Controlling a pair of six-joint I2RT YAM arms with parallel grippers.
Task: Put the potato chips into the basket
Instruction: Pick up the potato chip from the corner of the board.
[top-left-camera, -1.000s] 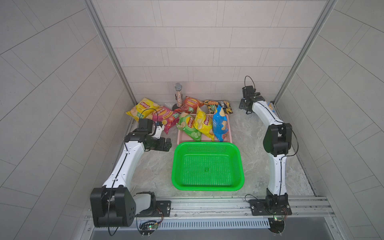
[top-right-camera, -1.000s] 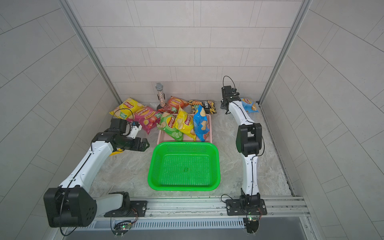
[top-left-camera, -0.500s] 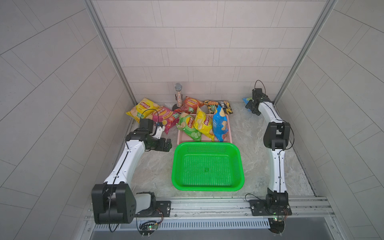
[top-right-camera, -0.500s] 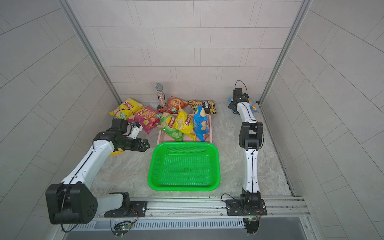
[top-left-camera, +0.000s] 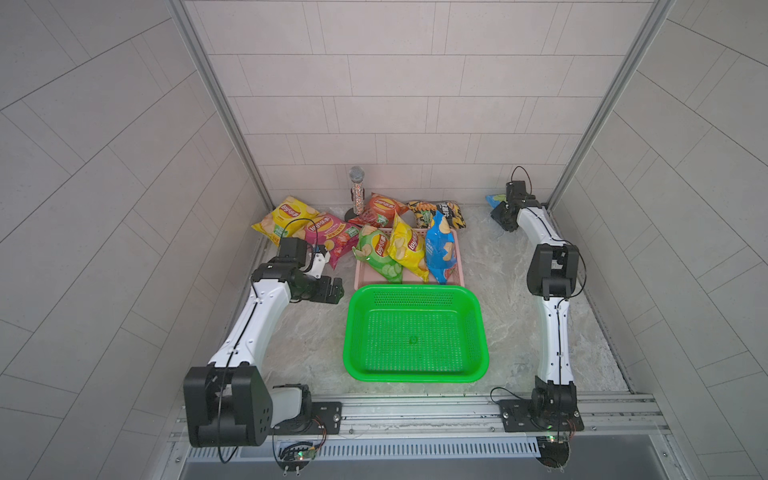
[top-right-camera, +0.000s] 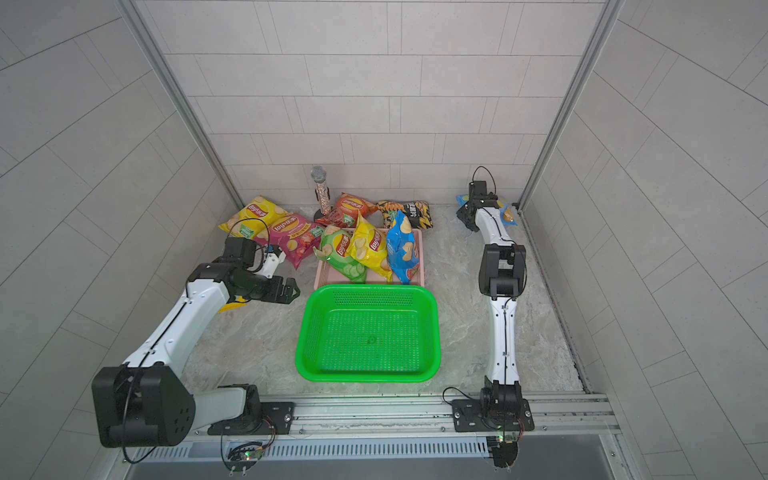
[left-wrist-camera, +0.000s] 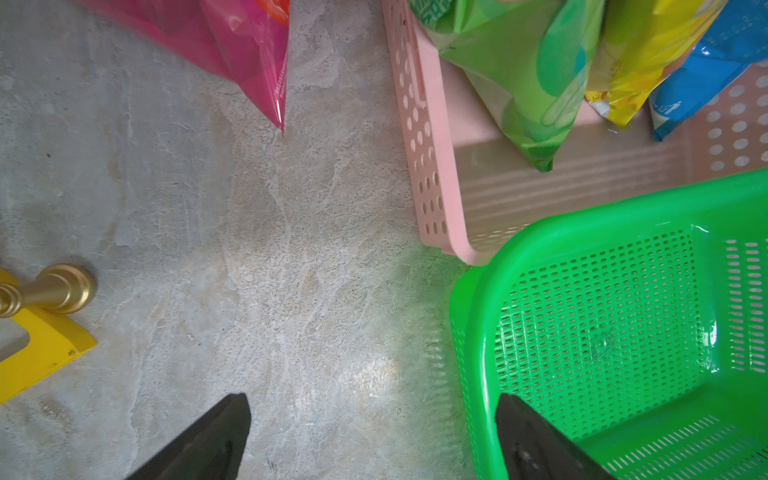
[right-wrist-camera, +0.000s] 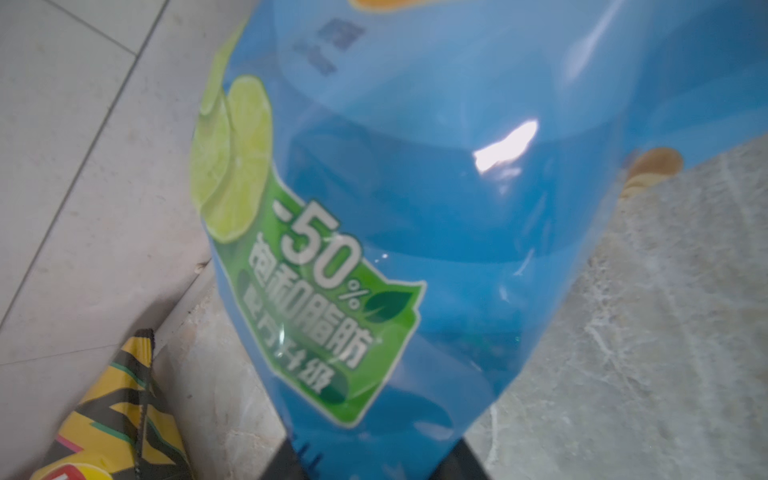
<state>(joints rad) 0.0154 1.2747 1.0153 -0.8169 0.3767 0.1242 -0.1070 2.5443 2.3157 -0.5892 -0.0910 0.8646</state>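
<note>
Chip bags (top-left-camera: 407, 249) heaped behind green basket (top-left-camera: 415, 375), blue bag (right-wrist-camera: 457, 208) in right pincer (right-wrist-camera: 376, 457)

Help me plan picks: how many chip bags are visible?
8: green bag, yellow bag, blue bag in the pink tray; corner yellow bag, magenta bag right of it; red bag, black bag behind it; far blue bag at the right gripper. Others possibly hidden.
</note>
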